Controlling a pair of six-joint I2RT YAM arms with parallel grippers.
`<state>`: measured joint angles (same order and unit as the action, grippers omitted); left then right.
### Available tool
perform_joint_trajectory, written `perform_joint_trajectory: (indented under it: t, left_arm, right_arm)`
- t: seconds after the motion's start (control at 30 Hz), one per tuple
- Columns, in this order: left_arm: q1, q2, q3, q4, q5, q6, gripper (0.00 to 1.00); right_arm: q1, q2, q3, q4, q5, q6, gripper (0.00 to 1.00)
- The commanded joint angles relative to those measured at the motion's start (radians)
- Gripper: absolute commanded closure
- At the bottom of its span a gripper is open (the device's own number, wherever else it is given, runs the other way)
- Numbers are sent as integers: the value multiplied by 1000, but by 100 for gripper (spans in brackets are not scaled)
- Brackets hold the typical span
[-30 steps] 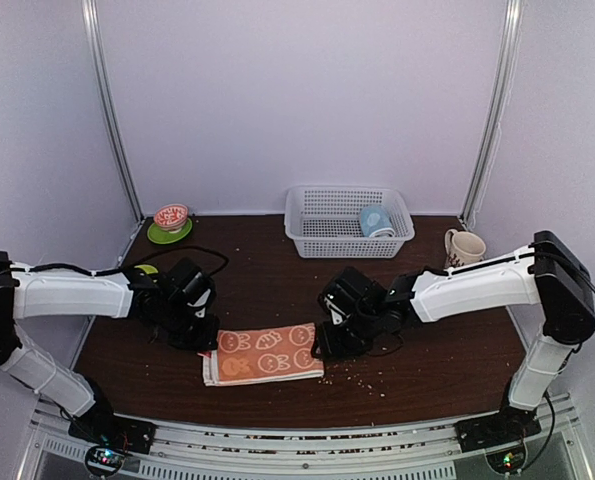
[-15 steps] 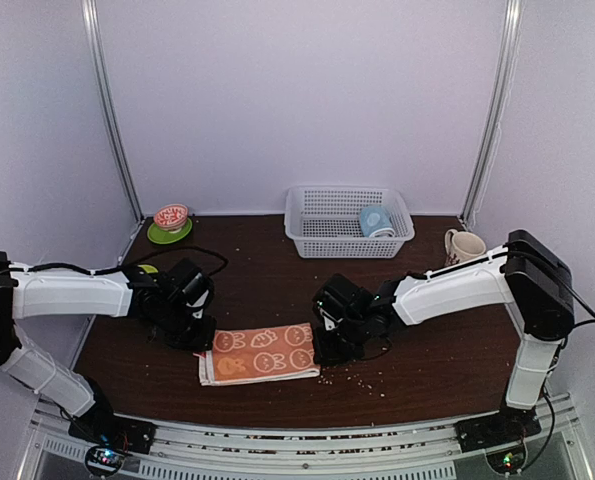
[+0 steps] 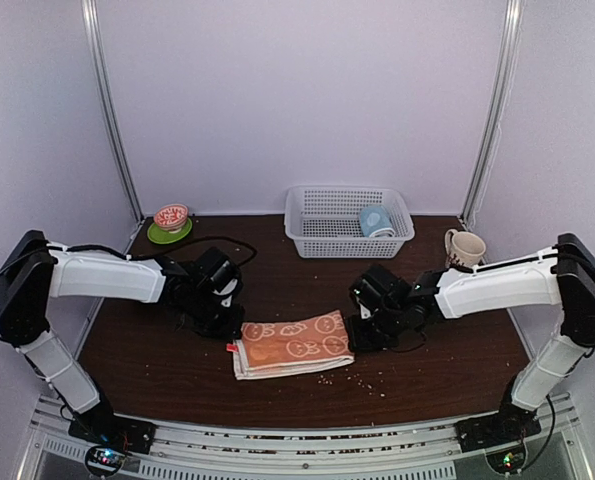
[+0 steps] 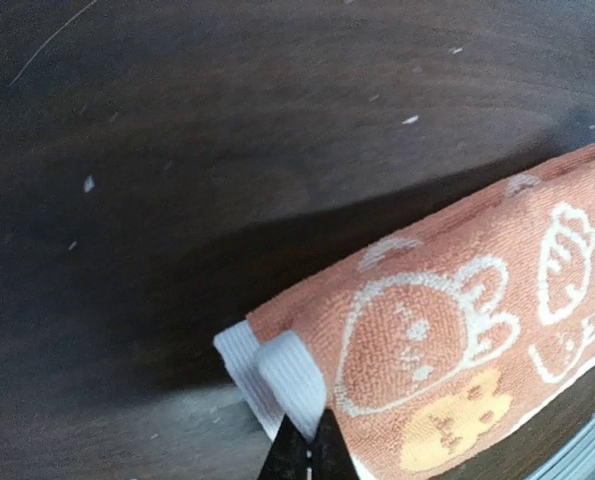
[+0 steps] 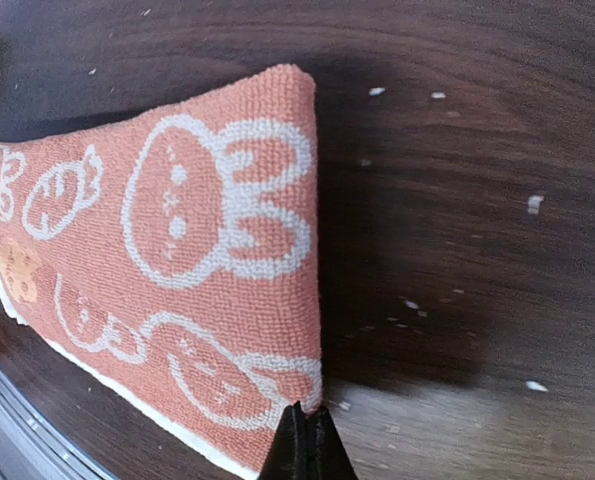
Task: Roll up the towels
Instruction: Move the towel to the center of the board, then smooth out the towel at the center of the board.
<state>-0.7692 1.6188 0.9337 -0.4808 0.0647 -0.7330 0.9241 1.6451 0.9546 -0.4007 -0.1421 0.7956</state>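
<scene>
Orange towel: I see the orange towel (image 3: 295, 342) flat on the dark table (image 3: 137, 350), in the front middle between my two arms. It is folded in layers, and white backing shows along its front and left edges.
Towel pattern: white outlined rabbits and carrots; in the left wrist view the cloth (image 4: 457, 330) fills the lower right.
Left gripper: my left gripper (image 3: 233, 330) sits low at the towel's left end. In the wrist view its fingertips (image 4: 322, 450) are pressed together, pinching the white hem at the corner.
Right gripper: my right gripper (image 3: 358, 338) is at the towel's right end. Its fingertips (image 5: 322, 450) are closed tight on the near corner of the cloth (image 5: 177, 280).
Towel lie: slightly skewed, with the right end farther back than the left.
Basket: a white basket (image 3: 322, 240) stands at the back centre, well apart from the towel. There is a light blue item (image 3: 375, 221) inside that I cannot identify.
Mug: a beige mug (image 3: 464, 246) stands at the back right, near the basket.
Bowl: a patterned bowl (image 3: 171, 215) rests on a green saucer (image 3: 157, 236) at the back left.
Crumbs: pale crumbs (image 3: 362, 378) are scattered on the table just in front of the towel's right end.
</scene>
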Motion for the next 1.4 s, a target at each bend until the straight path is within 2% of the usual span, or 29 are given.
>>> perform_joint_trajectory:
  t: [0.0,0.1,0.27,0.37,0.47,0.53,0.6,0.67,0.73,0.83,0.9,1.0,1.1,1.23,1.37]
  left_arm:
    - [-20,89,125,44,29,20,100]
    - [-30,149,195,37,39,29,100]
    - [-30,200,207,36,49,43,100]
    - [-30,212,201,36,53,49,100]
    - [-30,208,196,29,49,54,100]
    - [-31,198,196,17,45,55,90]
    - [-30,182,203,-6,35,62,67]
    - [-31,154,209,-44,15,71,56]
    - [-30,112,212,-87,0,83,49]
    - [-30,4,207,-143,-16,99,46]
    - [-31,-59,204,-138,-9,100,46]
    - [-32,-74,220,-36,110,90,51]
    - [-39,1,229,114,225,47,61]
    - [-52,143,251,207,303,22,76]
    - [-48,223,202,226,245,13,83]
  right_arm:
    - [-55,-133,-89,-130,120,-36,100]
    - [-65,-175,-114,-134,110,-61,100]
    - [-65,-210,-107,-119,80,-55,64]
    - [-65,-207,-78,-131,71,-53,59]
    - [-58,-209,-60,-90,33,-47,59]
    - [-58,-197,-50,-49,-7,-34,60]
    - [-56,-170,-40,-5,-45,-17,61]
    - [-50,-126,-31,25,-64,-6,62]
    - [-47,-91,-32,48,-78,1,62]
    - [-43,-56,-47,92,-89,9,64]
    - [-44,-32,-53,106,-91,9,64]
    - [-45,8,-72,136,-103,9,65]
    - [-45,25,-101,174,-105,21,66]
    - [-45,25,-128,186,-103,25,66]
    - [-45,9,-153,177,-94,17,65]
